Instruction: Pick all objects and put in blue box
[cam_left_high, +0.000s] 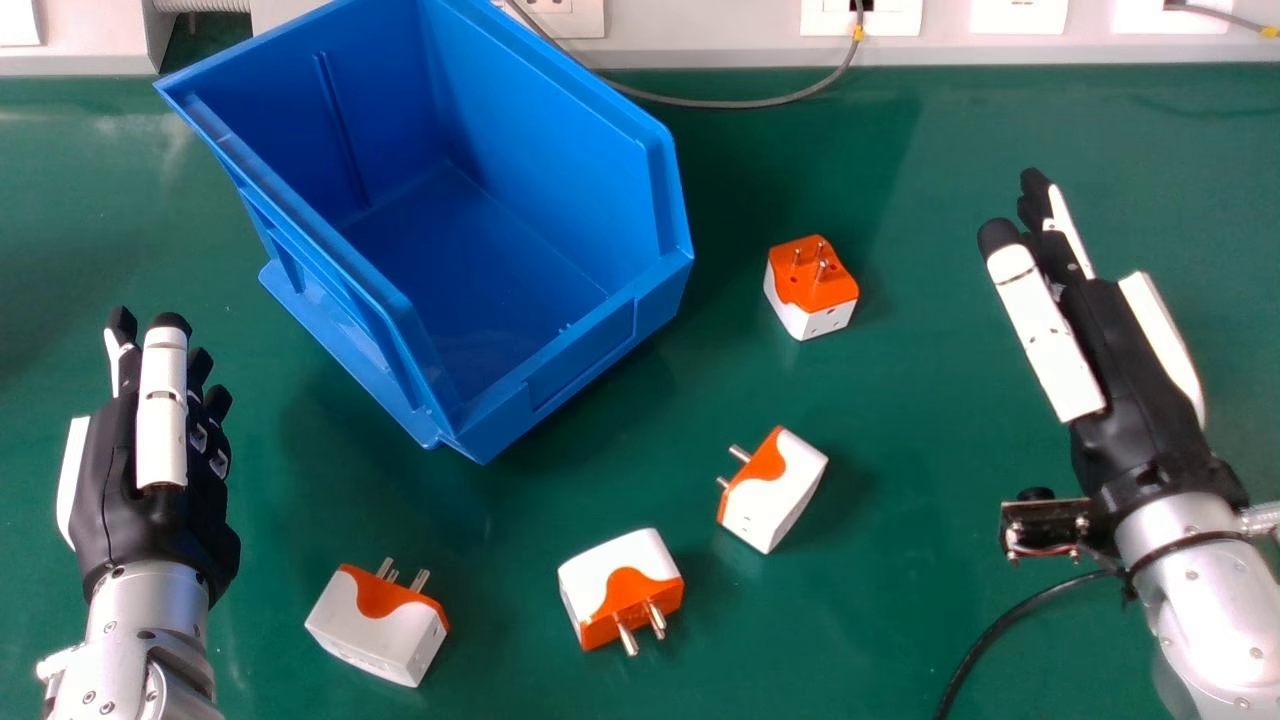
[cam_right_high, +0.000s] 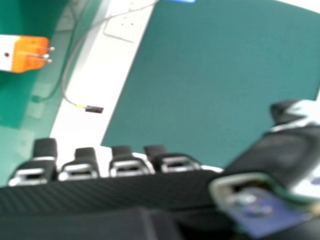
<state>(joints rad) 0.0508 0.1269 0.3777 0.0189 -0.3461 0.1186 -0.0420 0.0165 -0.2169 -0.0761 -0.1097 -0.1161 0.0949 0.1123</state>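
First pick, I'd say: with left hand (cam_left_high: 161, 430) and right hand (cam_left_high: 1130, 360) both relaxed, empty, one must grasp a plug adapter (cam_left_high: 812, 288) for the blue bin (cam_left_high: 581, 359).

1 table (cam_left_high: 900, 620): green top, smooth, with pale reflections at the far left.

1 blue box (cam_left_high: 560, 110): open-topped, set at an angle, left of centre towards the far edge.

4 plug adapters, white and orange, apart from each other and from the box:
- No. 1, far adapter (cam_left_high: 815, 290): right of the box, orange face and metal pins up.
- No. 2, middle adapter (cam_left_high: 785, 495): nearer than No. 1, pins towards the left.
- No. 3, near adapter (cam_left_high: 625, 585): left of and nearer than No. 2, pins towards the near side.
- No. 4, left adapter (cam_left_high: 375, 620): near side, left of No. 3, pins towards the far side.

1 grey cable (cam_left_high: 740, 103): looped over the far strip; contact with the top cannot be told.
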